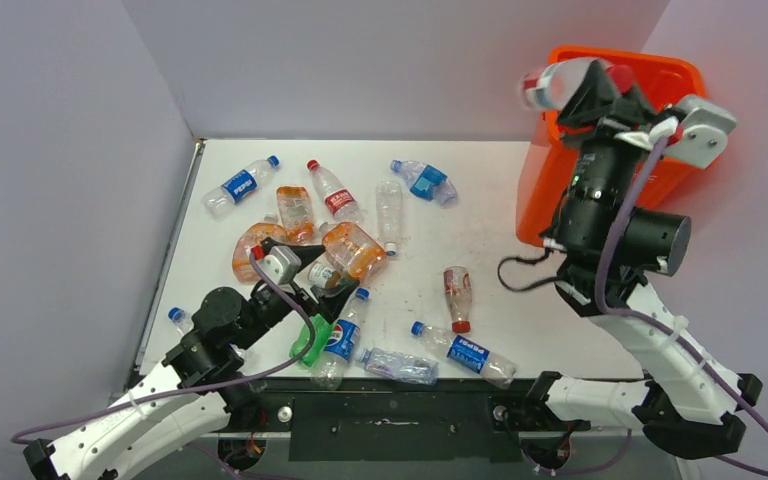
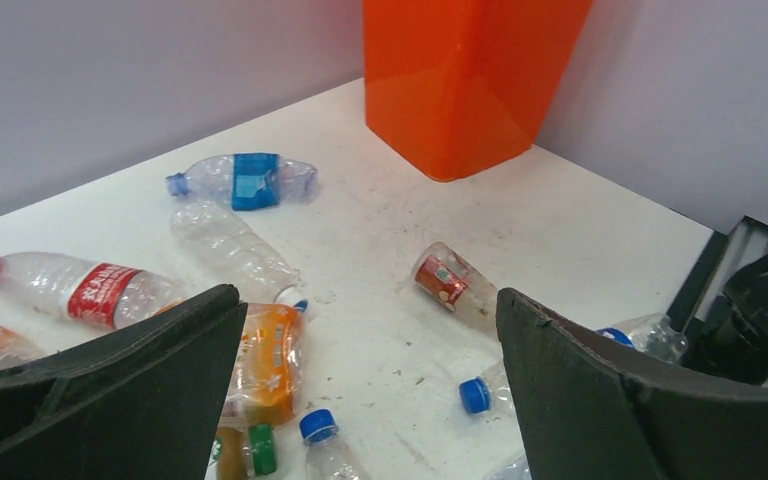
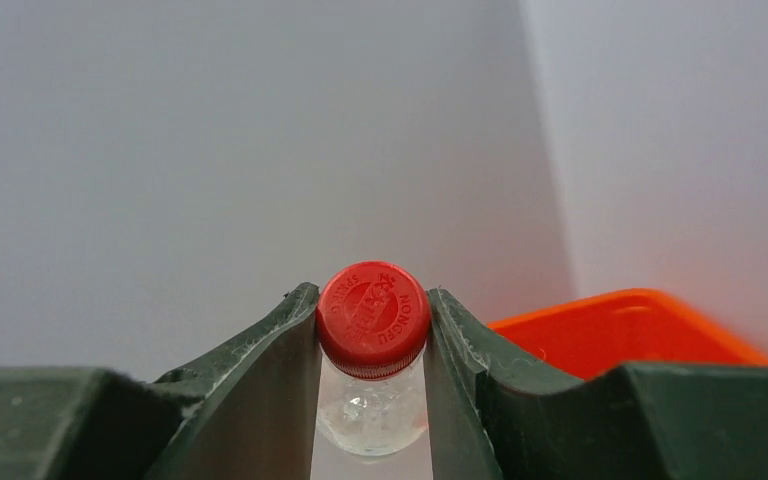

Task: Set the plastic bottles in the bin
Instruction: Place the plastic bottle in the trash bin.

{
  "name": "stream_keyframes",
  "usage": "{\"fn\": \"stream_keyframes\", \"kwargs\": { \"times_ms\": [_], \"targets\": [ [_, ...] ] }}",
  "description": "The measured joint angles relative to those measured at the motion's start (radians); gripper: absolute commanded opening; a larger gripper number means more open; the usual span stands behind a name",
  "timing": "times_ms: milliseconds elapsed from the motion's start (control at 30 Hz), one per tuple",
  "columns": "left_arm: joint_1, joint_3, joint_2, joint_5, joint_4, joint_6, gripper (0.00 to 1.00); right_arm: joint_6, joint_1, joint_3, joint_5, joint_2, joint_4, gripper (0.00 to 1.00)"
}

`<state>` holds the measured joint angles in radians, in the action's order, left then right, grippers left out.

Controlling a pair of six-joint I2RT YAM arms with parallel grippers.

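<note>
R gripper (image 3: 372, 298) is closed on a clear bottle (image 3: 370, 410). The two fingers pinch it at the neck, right under its red cap (image 3: 373, 318). In the top view this bottle is high up and a bit blurred, at the left edge of the bin (image 1: 650, 57). I can't tell if it is fully over the opening. The bin stands at the far right corner of the table (image 1: 500, 200), approx. against the wall.

L gripper (image 2: 365, 295) is wide open with nothing between the fingers. It is well above the group of bottles at the near left side, among them an orange-tinted bottle (image 1: 355, 250) and a green bottle (image 1: 312, 340).

Other bottles lie flat on the table, e.g. a Pepsi bottle (image 1: 242, 185), a crushed blue-label bottle (image 1: 422, 180) and a red-label bottle (image 1: 457, 295) in the middle, apart from the bin.
</note>
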<state>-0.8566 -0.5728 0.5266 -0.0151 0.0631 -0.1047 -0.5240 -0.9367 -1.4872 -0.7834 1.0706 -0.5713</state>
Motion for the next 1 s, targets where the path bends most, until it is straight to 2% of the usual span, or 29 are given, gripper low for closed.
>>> {"fn": "stream_keyframes", "kwargs": {
  "times_ms": [67,133,267,467,500,533,567,600,700,800,1000],
  "targets": [
    [0.0,0.003,-0.005,-0.037,0.0,0.005,0.96,-0.071,0.103,-0.072,-0.051,0.066,-0.096,0.05],
    [0.0,0.004,-0.008,-0.067,-0.002,0.009,0.96,-0.065,0.249,-0.147,-0.095,0.141,-0.104,0.05],
    [-0.008,0.004,0.007,-0.116,-0.016,0.013,0.96,0.101,0.528,-0.278,-0.135,0.297,0.051,0.05],
    [-0.031,0.004,0.027,-0.17,-0.048,0.024,0.96,0.341,0.717,-0.283,-0.137,0.423,0.245,0.06],
    [-0.033,0.004,0.026,-0.179,-0.052,0.027,0.96,0.383,0.738,-0.283,-0.125,0.433,0.269,0.17],
    [-0.034,0.004,0.024,-0.187,-0.054,0.031,0.96,0.418,0.756,-0.283,-0.11,0.441,0.289,0.42],
    [-0.035,0.004,0.024,-0.193,-0.055,0.034,0.96,0.455,0.78,-0.283,-0.093,0.448,0.304,0.73],
    [-0.037,0.004,0.023,-0.199,-0.056,0.035,0.96,0.5,0.809,-0.283,-0.071,0.457,0.32,0.93],
    [-0.042,0.003,0.023,-0.222,-0.062,0.041,0.96,0.602,0.866,-0.283,-0.014,0.476,0.358,0.9],
    [-0.048,0.003,0.028,-0.247,-0.07,0.049,0.96,0.675,0.869,-0.284,0.042,0.481,0.393,0.9],
    [-0.052,0.003,0.031,-0.269,-0.076,0.066,0.96,0.716,0.677,-0.203,0.164,0.39,0.371,0.9]
  ]
}}
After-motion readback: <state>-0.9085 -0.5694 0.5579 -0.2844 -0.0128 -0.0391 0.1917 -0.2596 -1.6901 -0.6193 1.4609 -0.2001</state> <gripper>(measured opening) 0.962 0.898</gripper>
